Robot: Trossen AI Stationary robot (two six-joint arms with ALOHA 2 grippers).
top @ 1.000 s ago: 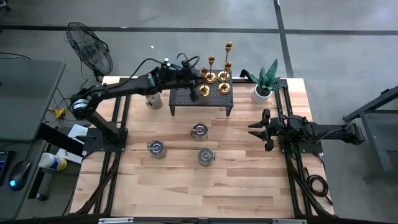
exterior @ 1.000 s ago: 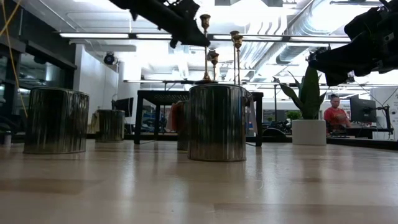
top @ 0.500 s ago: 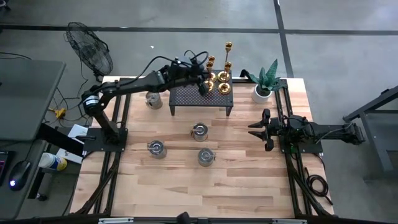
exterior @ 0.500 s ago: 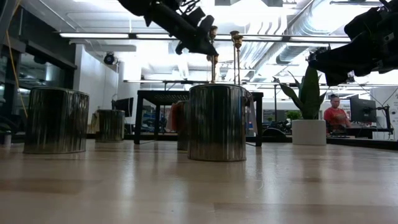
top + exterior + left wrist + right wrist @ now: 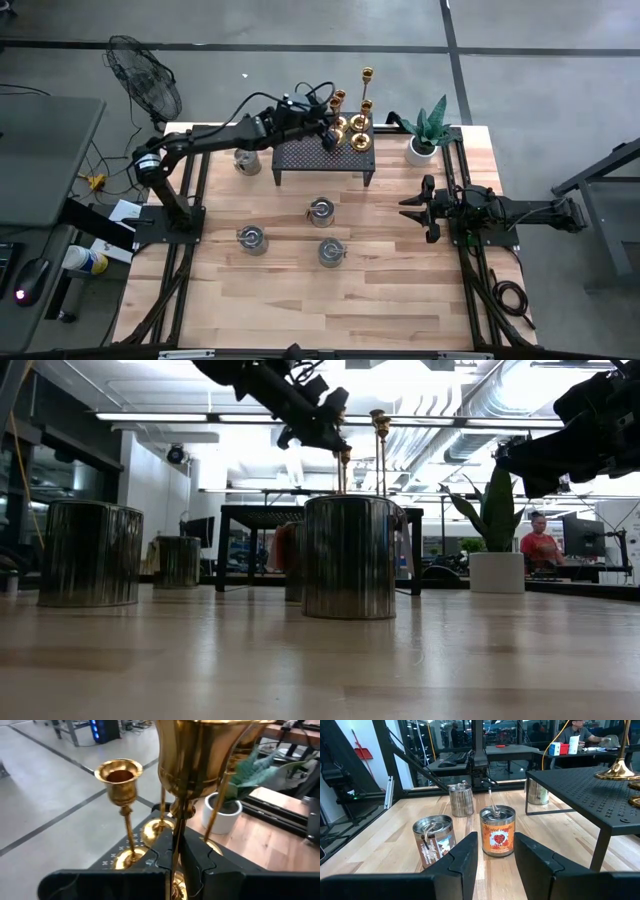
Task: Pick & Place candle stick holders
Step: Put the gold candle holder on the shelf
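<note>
Several gold candle stick holders stand on their round bases on a black perforated stand at the table's far middle. My left gripper reaches over the stand from the left and is shut on one more holder, whose cup rises above the fingers. Close beyond it, a shorter holder and two other bases sit on the stand. My right gripper rests open at the table's right edge, with nothing between its fingers. My left gripper pinches the holder's thin stem between its two fingers, below the cup. The fingers come from the table's left, slanting a little downward, and lie across the stem. The holder stands upright in the hold. The fingers hide whether its base touches the stand.
Candle tins stand on the table: one beside the stand's left end and three nearer. A potted plant is at the far right. A fan stands beyond the far left corner. A person sits behind.
My left gripper has carried the held holder a little toward the table's far right, closer to the other holders on the stand, and has rolled at the wrist. The holder stays upright. The gripper has stayed shut.
</note>
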